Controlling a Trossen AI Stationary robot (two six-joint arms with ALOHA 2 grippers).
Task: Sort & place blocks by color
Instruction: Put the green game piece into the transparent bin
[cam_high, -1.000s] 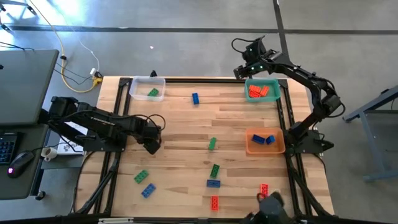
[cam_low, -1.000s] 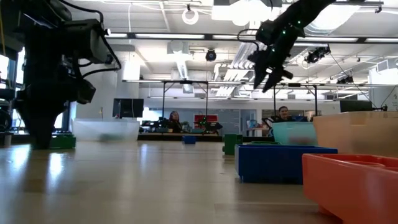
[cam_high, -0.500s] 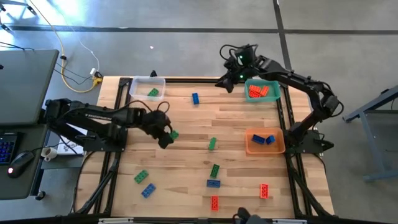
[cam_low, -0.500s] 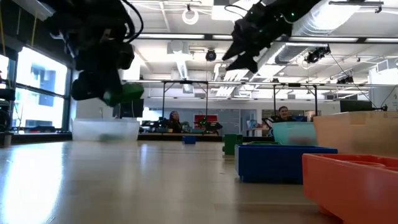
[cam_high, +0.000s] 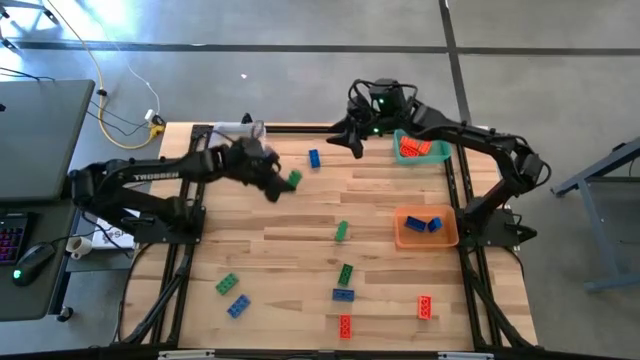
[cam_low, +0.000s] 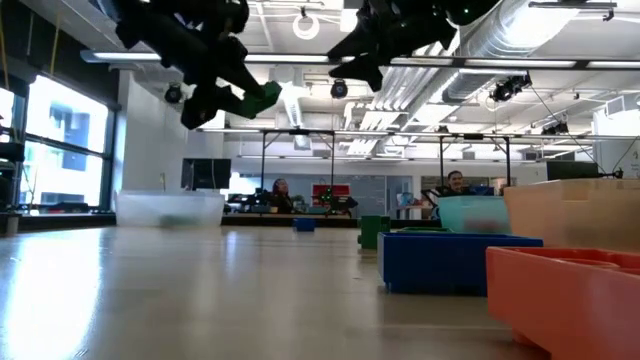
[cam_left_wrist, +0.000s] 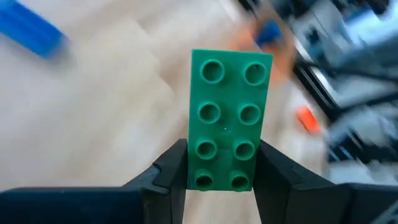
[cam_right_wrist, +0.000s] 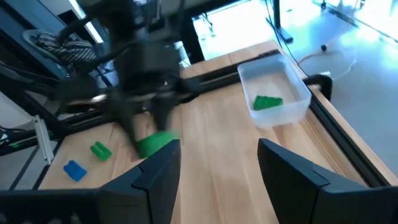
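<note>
Left gripper (cam_high: 281, 186) clamped on a green 2x4 studded brick (cam_left_wrist: 229, 118), pinched across its short sides at one end. Long axis runs straight out along the fingers (cam_left_wrist: 171, 171), stud face toward the wrist camera; all eight round studs visible, smooth glossy plastic. Brick is airborne above the bare wood between the clear tray (cam_high: 238, 132) and a loose blue brick (cam_high: 314, 158); in the low view it hangs high, tilted, well off the tabletop (cam_high: 380, 200).

Right gripper (cam_high: 347, 140) is off the table too, near the far edge, just beside the teal tray (cam_high: 404, 135), which has red bricks (cam_high: 415, 150) in it. Its jaws stand apart with nothing between them.

Clear tray is mostly hidden under the left arm in the high view; the right wrist view shows one green brick (cam_right_wrist: 268, 102) inside. Orange tray (cam_high: 427, 238) holds blue bricks (cam_high: 424, 223). Loose on the planked wood: green (cam_high: 341, 231), green (cam_high: 345, 273), blue (cam_high: 343, 294), red (cam_high: 345, 326), red (cam_high: 424, 307), green (cam_high: 227, 284), blue (cam_high: 238, 306), blue.

Left wrist background is motion-smeared; only blue and orange patches are readable. Low view foreground blocks are blurred and cropped.
</note>
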